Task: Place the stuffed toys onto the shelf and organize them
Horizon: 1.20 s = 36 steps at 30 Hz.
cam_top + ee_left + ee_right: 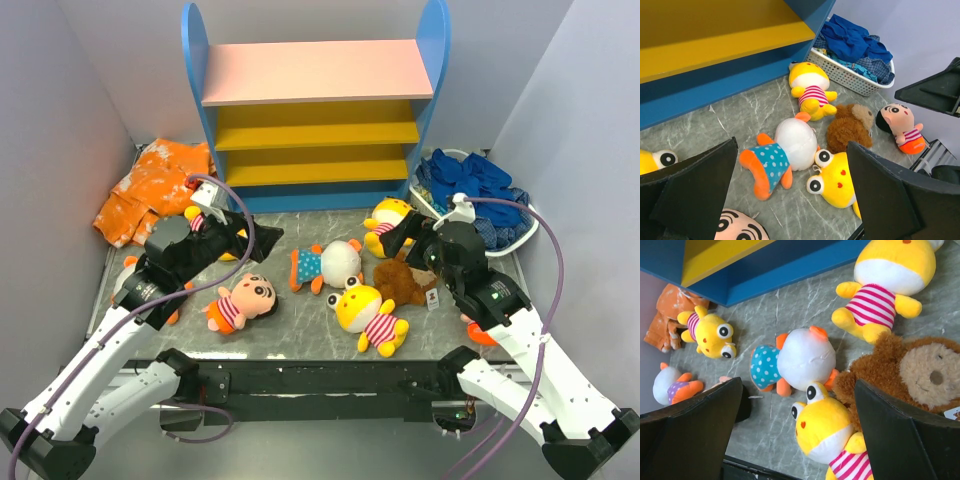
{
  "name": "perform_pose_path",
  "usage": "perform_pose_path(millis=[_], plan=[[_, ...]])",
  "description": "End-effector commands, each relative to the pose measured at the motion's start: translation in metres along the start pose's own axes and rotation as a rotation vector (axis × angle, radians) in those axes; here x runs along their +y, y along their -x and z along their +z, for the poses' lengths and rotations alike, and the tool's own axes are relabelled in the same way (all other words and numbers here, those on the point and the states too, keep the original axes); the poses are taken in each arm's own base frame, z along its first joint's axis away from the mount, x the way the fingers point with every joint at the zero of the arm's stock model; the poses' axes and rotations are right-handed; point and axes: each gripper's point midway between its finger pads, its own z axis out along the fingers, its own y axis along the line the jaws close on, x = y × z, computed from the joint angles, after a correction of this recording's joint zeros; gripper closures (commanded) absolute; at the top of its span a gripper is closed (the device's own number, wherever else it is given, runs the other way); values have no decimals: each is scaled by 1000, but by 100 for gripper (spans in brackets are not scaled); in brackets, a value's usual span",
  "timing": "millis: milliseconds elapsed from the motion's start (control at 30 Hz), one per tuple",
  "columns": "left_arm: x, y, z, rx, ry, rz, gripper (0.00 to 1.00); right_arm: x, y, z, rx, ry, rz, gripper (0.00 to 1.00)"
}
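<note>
Eight stuffed toys, by my count, lie scattered on the grey marbled tabletop [290, 225]. None is yet on the shelf [318, 70], a small toy bookcase with rounded blue side panels, a pink top board and yellow lower boards.

At the far left a crumpled orange-and-white cloth [150, 190] sits by the wall beside the shelf, apart from the pile. Nearer the arms, a white-headed toy in a purple dotted shirt [672, 385] is mostly hidden under the left arm. A yellow big-eyed toy in red-white stripes [710, 332] lies beneath the left hand [250, 238]. That hand hangs above the tabletop with its fingers [695, 190] spread wide and nothing between them. It is angled toward the middle of the pile, probably lining up a first pick.

Next come a black-haired doll in a red-striped shirt [240, 303] and a white-headed toy in a blue dotted shirt [328, 265]. A second yellow striped toy [368, 315] touches a fuzzy brown monkey [405, 282]. Behind them the shelf stands at the back with its open side toward the arms and its boards bare, so either arm should be able to reach in.

A third yellow striped toy [388, 215] lies near the shelf's right foot. The right hand [405, 238] hovers over the monkey, its fingers [690, 435] equally spread and empty. Farther right, a second black-haired doll [902, 127] lies beside the right arm. A white plastic basket [850, 82] of dark blue cloths [480, 180] fills the corner.
</note>
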Motion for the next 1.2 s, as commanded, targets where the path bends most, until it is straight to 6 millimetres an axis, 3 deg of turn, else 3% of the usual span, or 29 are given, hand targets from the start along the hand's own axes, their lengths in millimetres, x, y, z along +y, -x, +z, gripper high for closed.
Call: perform_pose_path(millis=[0, 300, 467, 600, 767, 833, 1033, 1100, 1167], plan=[[-5, 6, 0, -16, -22, 6, 4, 4, 17, -6, -57, -4, 34, 0], [-3, 6, 0, -16, -12, 8, 4, -4, 19, -9, -66, -52, 61, 0], [0, 7, 0, -23, 8, 5, 4, -14, 8, -7, -33, -101, 95, 0], [4, 6, 1, -14, 33, 3, 4, -21, -17, -4, 47, -127, 176, 2], [6, 8, 0, -24, 46, 5, 4, -21, -45, -2, 135, -79, 178, 14], [7, 8, -1, -26, 48, 7, 4, -30, -58, 1, 173, -73, 77, 16], [6, 8, -1, -24, 44, 9, 4, -76, -106, -5, 318, -233, 19, 26], [5, 8, 0, -23, 36, 9, 4, -84, -124, -8, 368, -242, 28, 27], [5, 8, 0, -22, 37, 9, 4, -85, -130, -12, 370, -234, 57, 27]])
